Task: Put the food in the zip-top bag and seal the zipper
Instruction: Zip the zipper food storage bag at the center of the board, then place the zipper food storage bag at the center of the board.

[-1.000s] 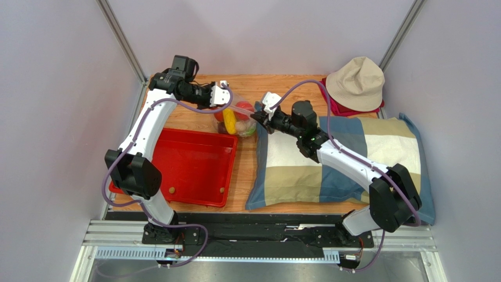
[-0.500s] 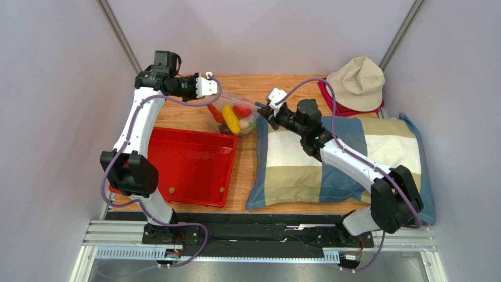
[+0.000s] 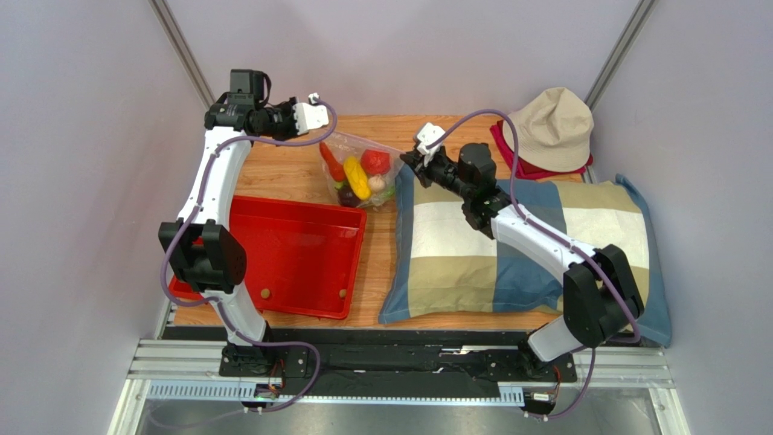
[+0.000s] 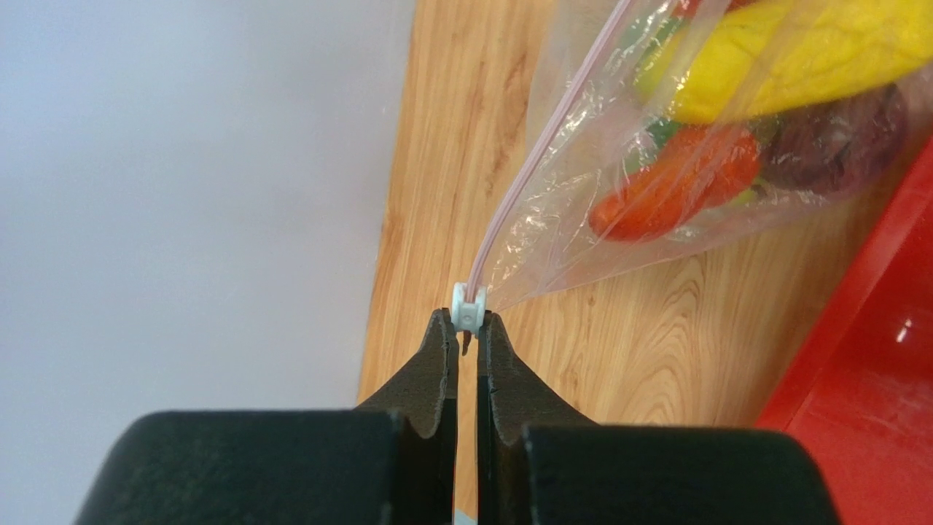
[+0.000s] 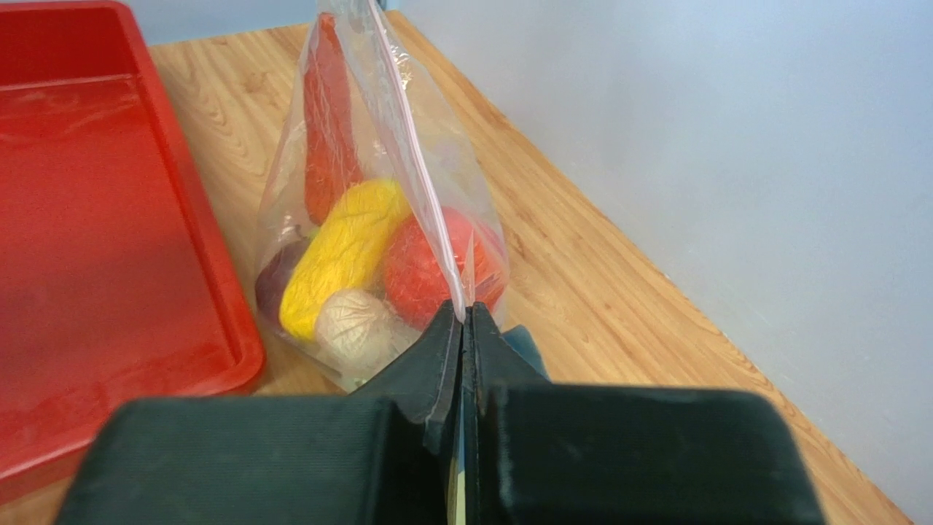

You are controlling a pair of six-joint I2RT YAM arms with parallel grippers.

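The clear zip-top bag hangs stretched between both grippers above the far part of the table, with the food inside: a yellow piece, an orange carrot, a red-orange fruit and a dark fruit. My left gripper is shut on the small white slider at the left end of the pinkish zipper. My right gripper is shut on the bag's right top corner, at the other end of the zipper. A whitish piece lies low in the bag.
A red tray lies on the wooden table at the left, just near of the bag. A checked pillow lies at the right under my right arm. A beige hat on a red cloth sits at the far right.
My left gripper has moved left and away toward the far left corner, drawing the slider along the zipper. My right gripper has shifted slightly right and farther; the bag is pulled taut.
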